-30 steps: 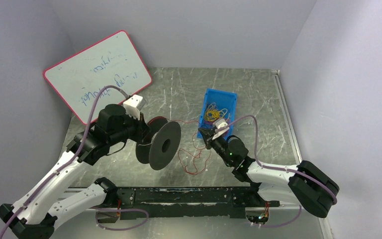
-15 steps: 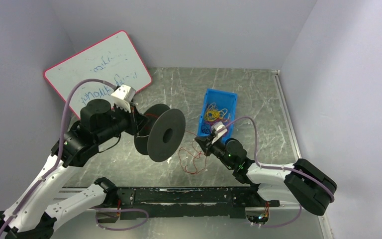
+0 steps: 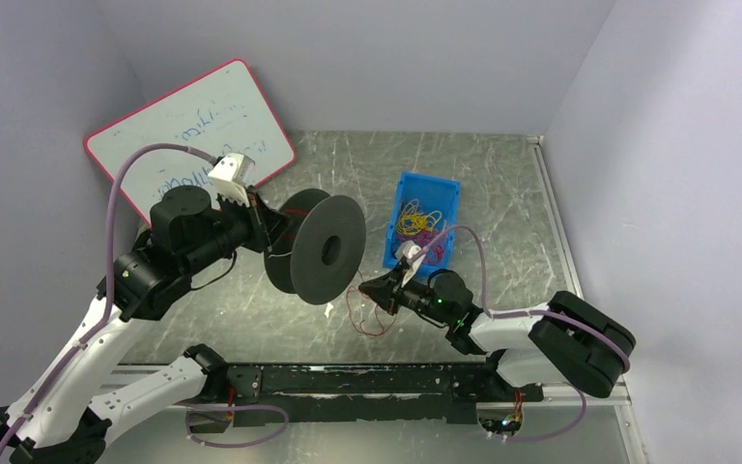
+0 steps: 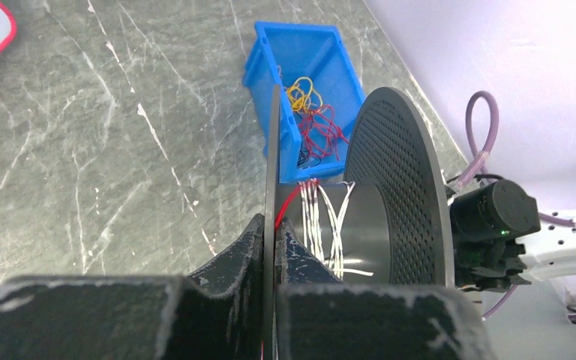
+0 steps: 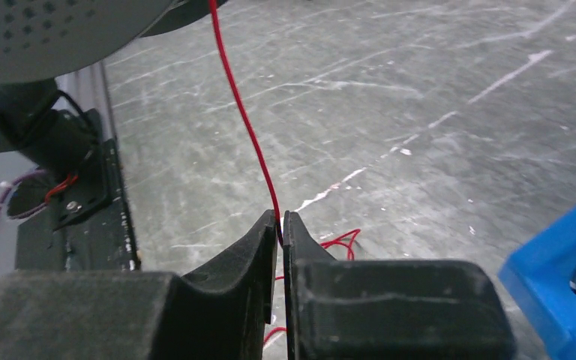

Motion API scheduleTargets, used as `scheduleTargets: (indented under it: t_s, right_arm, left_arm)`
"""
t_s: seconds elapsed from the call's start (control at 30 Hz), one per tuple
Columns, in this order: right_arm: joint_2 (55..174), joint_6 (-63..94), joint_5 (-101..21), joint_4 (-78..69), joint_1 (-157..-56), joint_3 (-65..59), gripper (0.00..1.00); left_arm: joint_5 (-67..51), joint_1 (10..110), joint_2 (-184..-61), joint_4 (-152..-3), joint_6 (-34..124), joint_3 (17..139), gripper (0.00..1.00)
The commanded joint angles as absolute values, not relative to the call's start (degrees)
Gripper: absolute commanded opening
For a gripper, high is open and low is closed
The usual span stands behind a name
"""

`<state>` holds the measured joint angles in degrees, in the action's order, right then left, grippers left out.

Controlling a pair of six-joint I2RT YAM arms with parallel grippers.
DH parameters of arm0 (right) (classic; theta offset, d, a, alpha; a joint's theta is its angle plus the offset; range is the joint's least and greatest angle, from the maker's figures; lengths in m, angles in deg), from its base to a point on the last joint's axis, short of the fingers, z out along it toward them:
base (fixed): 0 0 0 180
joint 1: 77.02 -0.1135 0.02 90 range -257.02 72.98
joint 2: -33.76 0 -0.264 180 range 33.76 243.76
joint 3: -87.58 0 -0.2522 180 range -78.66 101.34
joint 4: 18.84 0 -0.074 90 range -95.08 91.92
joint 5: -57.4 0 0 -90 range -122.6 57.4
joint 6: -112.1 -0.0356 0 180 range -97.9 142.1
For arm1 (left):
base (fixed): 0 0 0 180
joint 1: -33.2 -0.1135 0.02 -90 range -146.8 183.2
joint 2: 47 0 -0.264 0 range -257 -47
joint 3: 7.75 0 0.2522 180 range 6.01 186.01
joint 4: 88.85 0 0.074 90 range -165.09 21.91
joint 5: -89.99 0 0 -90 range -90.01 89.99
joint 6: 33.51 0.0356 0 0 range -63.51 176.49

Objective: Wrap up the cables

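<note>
Grey table [image 3: 502, 193]; left gripper [image 4: 272, 223] clamping spool [image 3: 333, 246] flange; right gripper [image 5: 280, 221] apparently pinching wire [image 5: 244, 120], jaws nearly touching. Step calling for taut wire, guided between flanges.

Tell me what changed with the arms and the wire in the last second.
The left gripper, clamped on the spool, lifted it higher. The right gripper, pinching the red wire, moved left and toward the near table edge; the loose loops on the table shrank. The blue bin and whiteboard stayed put.
</note>
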<state>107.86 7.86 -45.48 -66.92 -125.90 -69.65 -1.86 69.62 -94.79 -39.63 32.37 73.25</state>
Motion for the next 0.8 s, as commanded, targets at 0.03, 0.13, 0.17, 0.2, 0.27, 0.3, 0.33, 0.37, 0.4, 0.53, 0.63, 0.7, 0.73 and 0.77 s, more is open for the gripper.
scheduleTargets:
  t_s: [0.03,0.13,0.17,0.2,0.27,0.3,0.33,0.37,0.4,0.53,0.63,0.7,0.73,0.77]
  right_arm:
    - [110.7,5.3,-51.5,-75.3,-127.7,-68.3,0.18]
    - [112.1,5.1,-53.3,-77.4,-128.5,-66.9,0.23]
    - [112.4,5.2,-53.9,-78.0,-128.7,-66.5,0.25]
    - [112.6,5.3,-54.3,-79.0,-128.9,-66.0,0.27]
    - [112.5,5.4,-55.1,-80.2,-129.1,-65.3,0.31]
    - [112.2,5.5,-55.4,-80.2,-129.2,-64.9,0.33]
    - [111.9,5.7,-55.6,-79.8,-129.2,-64.5,0.35]
    - [111.5,5.9,-55.9,-79.2,-129.3,-64.2,0.36]
    - [111.1,6.0,-56.2,-78.8,-129.3,-63.9,0.38]
    - [110.4,5.0,-57.3,-80.2,-129.5,-63.6,0.43]
    - [108.9,5.4,-55.0,-80.0,-129.5,-64.4,0.49]
    - [107.6,6.5,-52.4,-78.3,-129.5,-65.3,0.52]
    - [106.8,7.0,-50.5,-77.3,-129.5,-65.9,0.53]
    - [105.9,7.7,-49.1,-76.8,-129.6,-66.8,0.54]
  left_arm:
    - [-2.4,69.2,-94.6,-48.9,29.0,77.2,0.07]
    - [-5.4,69.2,-95.6,-49.0,29.1,79.1,0.07]
    - [-6.3,69.2,-96.1,-48.9,29.2,79.9,0.07]
    - [-7.2,69.3,-96.4,-48.8,29.3,80.4,0.07]
    - [-8.2,69.2,-96.7,-49.0,29.2,81.2,0.07]
    - [-8.3,69.2,-96.6,-49.2,29.2,81.4,0.07]
    - [-8.2,69.2,-96.5,-49.2,29.2,81.8,0.07]
    - [-8.1,69.2,-96.4,-49.3,29.3,82.1,0.07]
    - [-8.1,69.3,-96.3,-49.4,29.3,82.5,0.07]
    - [-8.7,69.3,-96.0,-50.4,29.0,83.9,0.07]
    - [-9.0,69.3,-96.3,-50.7,29.0,85.7,0.07]
    - [-8.8,69.2,-96.6,-50.4,29.3,87.1,0.07]
    - [-8.6,69.2,-96.8,-50.3,29.7,87.9,0.07]
    - [-8.3,69.2,-97.1,-50.0,30.0,88.7,0.07]
